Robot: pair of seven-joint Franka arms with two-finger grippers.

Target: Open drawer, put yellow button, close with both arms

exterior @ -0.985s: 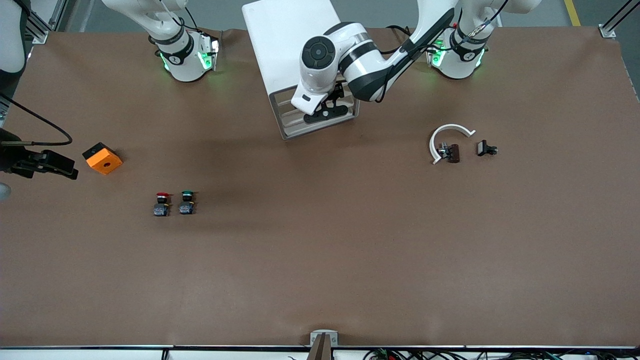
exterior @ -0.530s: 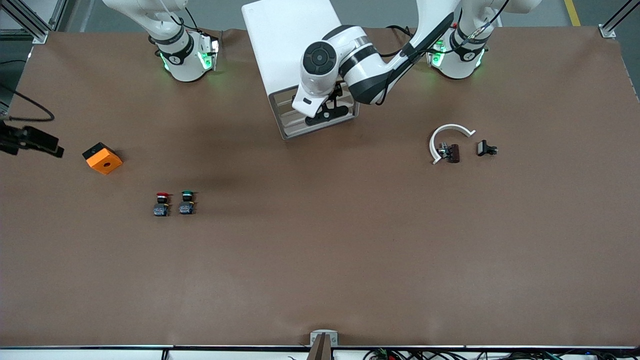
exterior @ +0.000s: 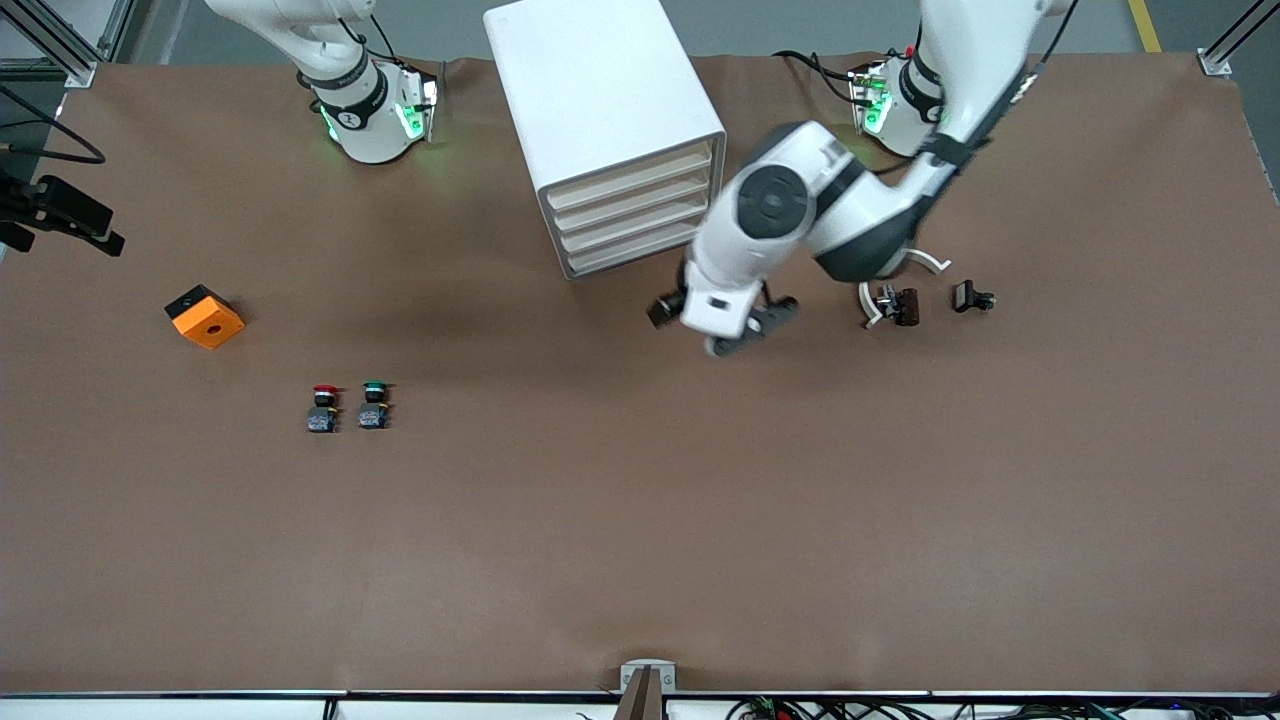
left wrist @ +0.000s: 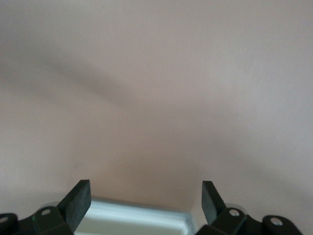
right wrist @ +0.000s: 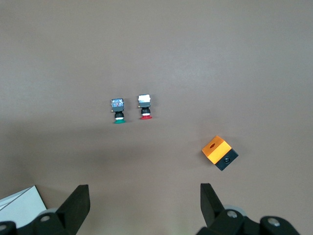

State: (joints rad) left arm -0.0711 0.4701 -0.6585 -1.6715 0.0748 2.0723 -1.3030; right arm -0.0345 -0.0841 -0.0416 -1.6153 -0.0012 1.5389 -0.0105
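The white cabinet [exterior: 598, 90] stands at the table's robot side. Its top drawer [exterior: 630, 172] sits flush with the three drawers below it. The yellow button is out of view. My left gripper [exterior: 750, 328] is open and empty over bare table, just nearer the front camera than the cabinet. In the left wrist view my left gripper [left wrist: 144, 196] shows wide open, with a white cabinet edge [left wrist: 132, 220] between the fingers. My right gripper [exterior: 62, 215] hangs high at the right arm's end of the table; in the right wrist view my right gripper [right wrist: 144, 203] is open and empty.
A red-capped button [exterior: 322, 408] and a green-capped button [exterior: 374, 405] stand side by side, with an orange box [exterior: 205, 316] toward the right arm's end. A white ring piece [exterior: 868, 290], a dark part [exterior: 903, 305] and a black clip [exterior: 972, 297] lie toward the left arm's end.
The top drawer, open before, is now shut flush. My left gripper has swung away from the cabinet, toward the front camera and the left arm's end. My right gripper shifted slightly.
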